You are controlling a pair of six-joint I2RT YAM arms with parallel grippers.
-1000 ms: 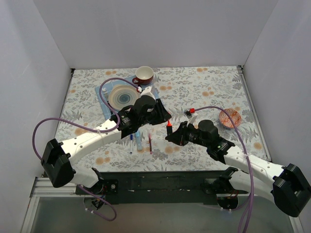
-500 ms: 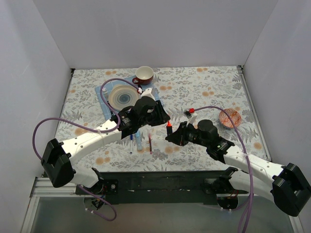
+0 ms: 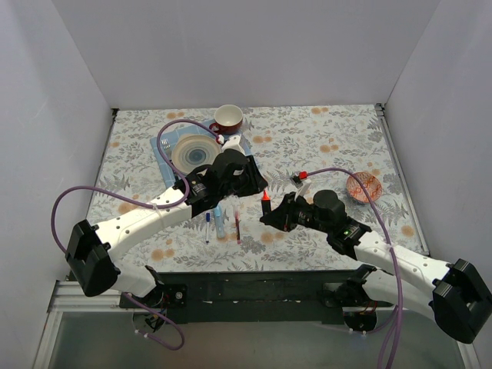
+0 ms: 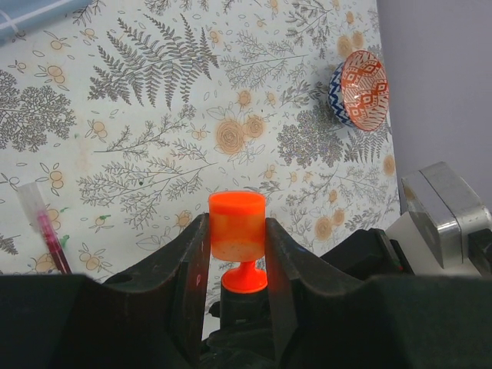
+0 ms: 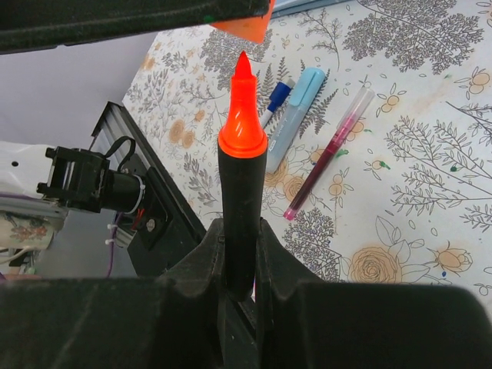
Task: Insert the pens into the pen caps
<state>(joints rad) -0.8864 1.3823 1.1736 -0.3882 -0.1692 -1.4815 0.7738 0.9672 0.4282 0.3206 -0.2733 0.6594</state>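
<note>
Creeping a hair leftward since a second ago with the right gripper (image 5: 240, 250), and holding the left gripper (image 4: 237, 238) still.

Clenched tight on the right around the chunky black orange-tipped highlighter (image 5: 242, 177): grips the barrel low down, with the orange tip pointing straight up.

Pinches, on the left, the bright orange plastic cap (image 4: 237, 225) by its two flanks, jaws snug against it.

Hangs that cap directly over the highlighter's point. Looks just apart in the right wrist view, tip not yet inside.

Down on the floral-print tablecloth (image 4: 154, 115), lying flat and untouched: thin maroon pen (image 5: 327, 157), chunky light-blue marker (image 5: 298, 108) and thin white-and-blue pen (image 5: 277, 96), side by side, roughly parallel. Sits near the table's front edge, that trio, just left of the raised highlighter in the top view.

Off to the right, well apart from both grippers, a small orange-patterned bowl (image 4: 361, 88), standing upright.
</note>
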